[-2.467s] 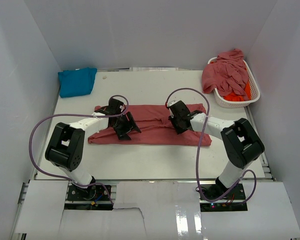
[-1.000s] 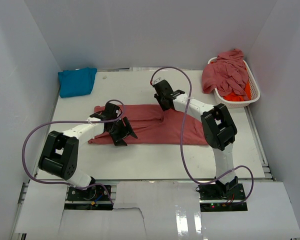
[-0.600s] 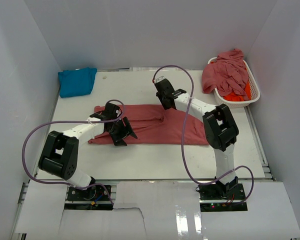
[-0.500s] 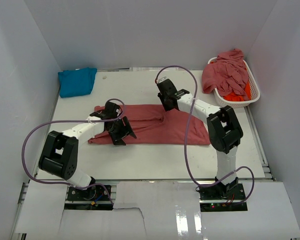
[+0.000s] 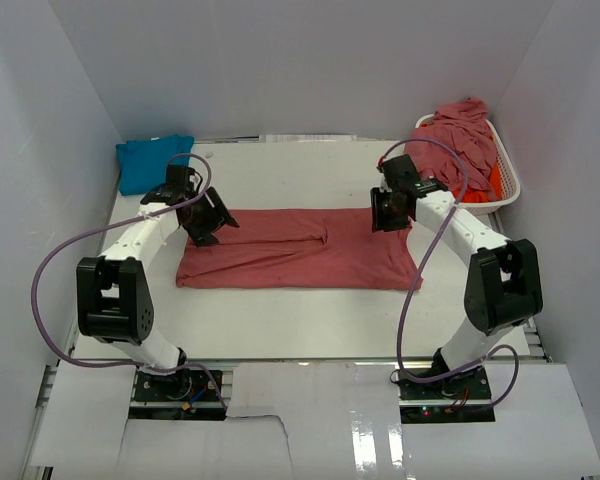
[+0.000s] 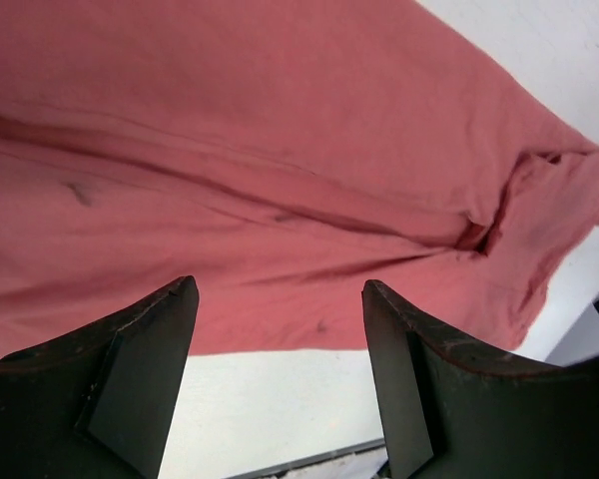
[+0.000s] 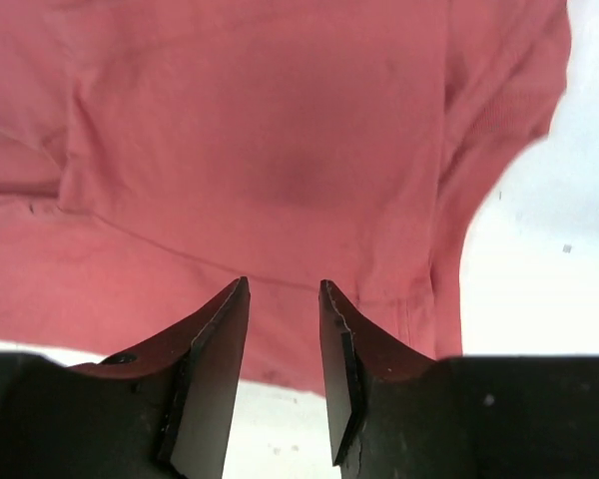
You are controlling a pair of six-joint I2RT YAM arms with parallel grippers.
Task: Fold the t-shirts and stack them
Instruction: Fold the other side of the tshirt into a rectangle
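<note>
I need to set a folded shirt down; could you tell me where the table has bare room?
Bare table runs along the near edge, in front of the red shirt, and along the far edge between the blue shirt and the basket. Both far corners are crowded; the left gripper and right gripper hang over the red shirt's far corners.

Soft, even light kept the flat white desk (image 5: 310, 310) bright, with only faint shadows on it. Glare streaked the glossy white front panel (image 5: 380, 440) (nearest the camera). Both wrist views showed the spread rose-red cotton t-shirt (image 6: 280, 150) sharply, dimmer along its folds.
</note>
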